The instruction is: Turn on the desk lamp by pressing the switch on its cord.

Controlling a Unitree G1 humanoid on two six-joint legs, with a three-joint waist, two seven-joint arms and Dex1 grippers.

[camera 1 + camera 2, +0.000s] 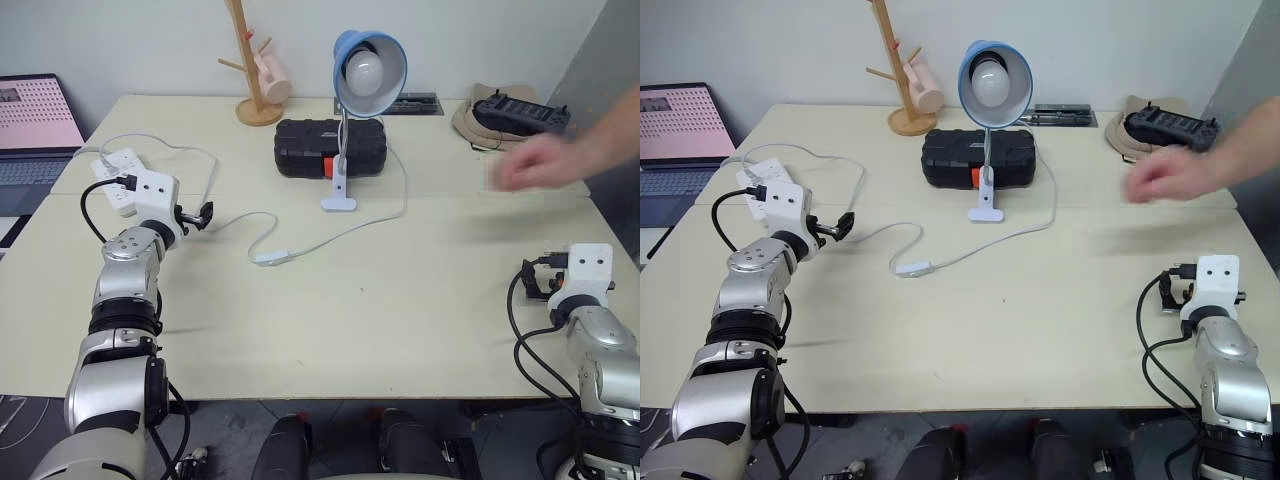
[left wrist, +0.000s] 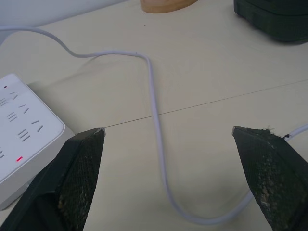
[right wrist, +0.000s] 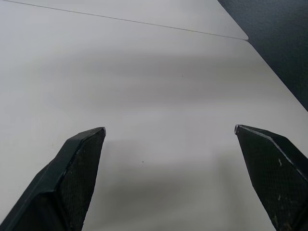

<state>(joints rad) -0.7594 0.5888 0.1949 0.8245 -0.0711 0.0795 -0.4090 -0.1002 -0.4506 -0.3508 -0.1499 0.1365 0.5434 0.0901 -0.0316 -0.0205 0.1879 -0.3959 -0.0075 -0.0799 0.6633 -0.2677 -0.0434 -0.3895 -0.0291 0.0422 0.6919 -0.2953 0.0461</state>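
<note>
**Both grippers wide, switch untouched mid-table**

From the head camera I see the desk lamp (image 1: 368, 72) standing upright at the table's (image 1: 400, 320) middle, bulb unlit as far as I can judge. Its cord (image 1: 340, 232) trails toward me to the switch (image 1: 270, 257), lying flat (well right of my left gripper (image 1: 205, 213)). A person's hand (image 1: 535, 165) blurs over the far right edge.

Left wrist: fingers (image 2: 79, 168) spread, nothing between them but a loop of cord, with the power strip (image 2: 21, 139) beside.

Right wrist: fingers (image 3: 77, 163) equally spread above bare table; the right gripper (image 1: 1170, 290) sits near the right edge.
</note>
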